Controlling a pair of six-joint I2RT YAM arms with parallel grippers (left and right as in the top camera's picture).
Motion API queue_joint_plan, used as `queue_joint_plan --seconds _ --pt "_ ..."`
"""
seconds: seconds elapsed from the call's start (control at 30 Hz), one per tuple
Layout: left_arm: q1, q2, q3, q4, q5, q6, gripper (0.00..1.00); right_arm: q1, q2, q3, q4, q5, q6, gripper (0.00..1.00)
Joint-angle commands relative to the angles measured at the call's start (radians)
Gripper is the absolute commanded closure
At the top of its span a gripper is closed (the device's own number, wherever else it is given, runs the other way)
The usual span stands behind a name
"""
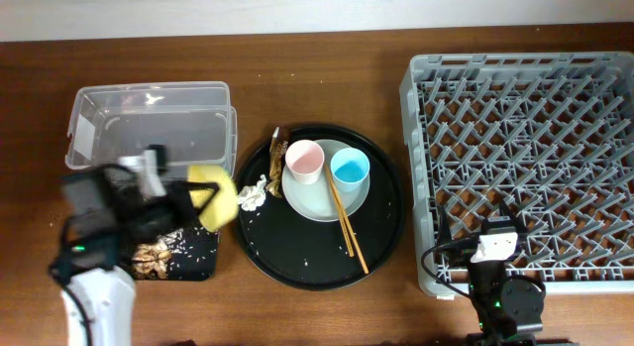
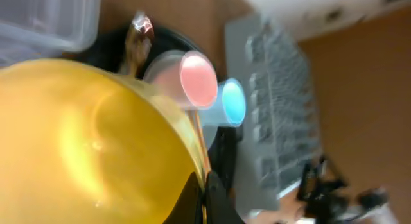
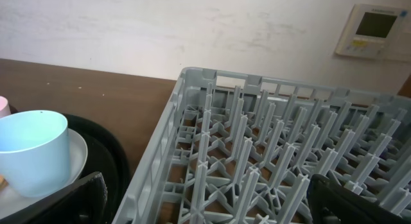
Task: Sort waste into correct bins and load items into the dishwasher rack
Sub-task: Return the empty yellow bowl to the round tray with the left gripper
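My left gripper [image 1: 190, 199] is shut on the rim of the yellow bowl [image 1: 215, 194], which hangs tilted over the shallow black bin [image 1: 205, 263] holding food scraps [image 1: 157, 255]. In the left wrist view the yellow bowl [image 2: 83, 140] fills the left side, its rim pinched at my left gripper [image 2: 205, 187]. The pink cup [image 1: 304, 160], blue cup [image 1: 350, 169] and chopsticks [image 1: 346, 224] rest on the pale plate [image 1: 315, 199]. A white tissue [image 1: 254, 194] and a wrapper [image 1: 276, 146] lie beside it. My right gripper [image 3: 205, 211] is open above the dishwasher rack [image 1: 525, 168].
The clear tub [image 1: 149, 123] stands at the back left, behind the black bin. The plate and cups sit on a large round black tray [image 1: 297, 257] in the middle. The right arm [image 1: 500, 296] reaches in at the rack's front left corner.
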Motion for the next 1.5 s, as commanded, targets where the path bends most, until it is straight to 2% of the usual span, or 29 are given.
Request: queue_joint_plan --seconds 0.0,0.23,0.43,0.5,0.83,1.0,1.03,1.07,1.23,1.37,1.47 --pt "-0.24 -0.05 0.019 -0.025 -0.375 -0.1 1.0 0.006 -0.006 -0.005 -0.005 0.013 0.005 0.02" --pt "-0.736 -0.011 0.018 -0.027 -0.631 -0.241 1.0 0.006 -0.006 -0.005 -0.005 0.013 0.005 0.02" --pt "-0.986 0.095 0.018 -0.027 -0.849 -0.3 1.0 0.006 -0.006 -0.005 -0.005 0.012 0.005 0.02" --pt "-1.032 0.149 0.018 -0.011 -0.864 -0.309 1.0 0.006 -0.005 -0.005 -0.005 0.013 0.005 0.02" --pt "-1.069 0.365 0.018 0.048 -0.9 -0.309 0.99 0.006 -0.006 -0.005 -0.005 0.013 0.005 0.02" --pt "-1.069 0.364 0.031 0.047 -0.896 -0.308 0.56 0.006 -0.006 -0.005 -0.005 0.013 0.005 0.02" --pt "-1.069 0.363 0.044 0.041 -0.896 -0.308 0.48 0.006 -0.006 -0.005 -0.005 0.013 0.005 0.02" --pt "-1.069 0.36 0.06 0.031 -0.896 -0.307 0.45 0.006 -0.005 -0.005 -0.005 0.013 0.005 0.02" --pt "-1.068 0.346 0.208 -0.095 -0.949 -0.269 0.44 0.006 -0.006 -0.005 -0.005 0.012 0.005 0.02" --pt "-1.065 0.346 0.328 -0.22 -1.194 -0.261 0.44 0.006 -0.006 -0.005 -0.005 0.012 0.005 0.02" --pt "-1.018 0.346 0.34 -0.248 -1.243 -0.249 0.45 0.006 -0.006 -0.005 -0.005 0.013 0.005 0.02"
